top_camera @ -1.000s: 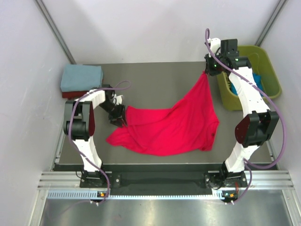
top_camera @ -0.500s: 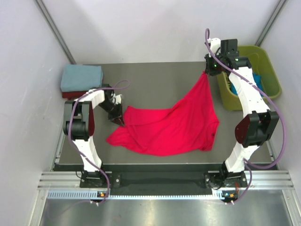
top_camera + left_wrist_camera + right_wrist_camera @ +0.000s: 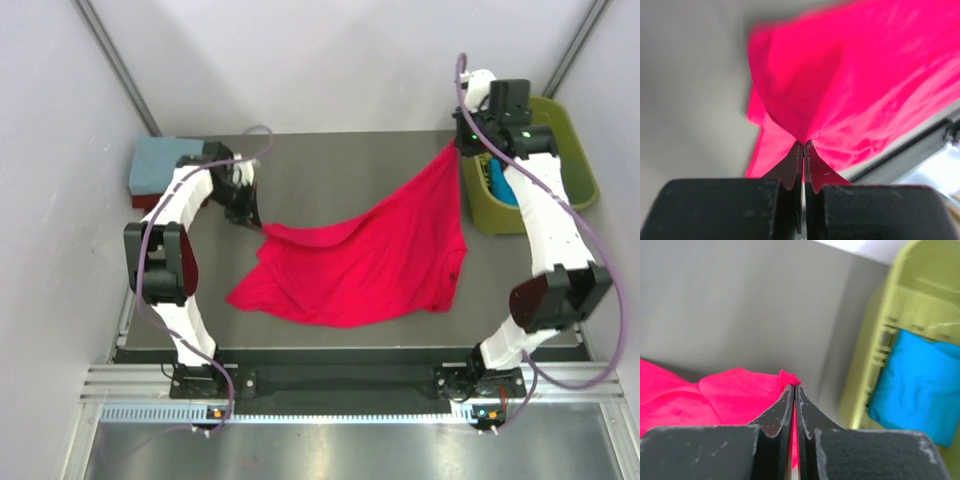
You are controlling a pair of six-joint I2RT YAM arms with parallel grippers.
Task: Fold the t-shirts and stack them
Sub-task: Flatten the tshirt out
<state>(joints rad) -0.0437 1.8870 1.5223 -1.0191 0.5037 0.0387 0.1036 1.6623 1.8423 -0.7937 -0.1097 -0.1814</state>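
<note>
Grips the bright red t-shirt [image 3: 360,270] at two places. Clamps a bunched edge near the far-left part of the worktop [image 3: 340,165] with the left end effector [image 3: 252,215], jaws pressed together on the cloth in the left wrist view [image 3: 803,145]. Pinches a raised corner above the far-right corner with the right end effector [image 3: 458,148], jaws likewise closed on red fabric [image 3: 794,387], just beside the olive-green tub [image 3: 575,160].

Leaves the rest of the garment draped between the two holds and sagging onto the middle of the worktop, rumpled toward the near edge, with no fold in it yet.

Shows, at the far-left corner, the dusty blue-grey t-shirt [image 3: 160,160] lying folded on top of the dark red t-shirt [image 3: 138,198], of which only a strip peeks out underneath. Counts as two garments apparently done and stacked.

Shows the bright blue t-shirt [image 3: 915,375] inside the tub, untouched.

Puts the job at roughly halfway, as a judgement. Leaves to do: stretching the red garment flat, folding it, adding it to the far-left pile, then fetching, folding and stacking the blue one.
</note>
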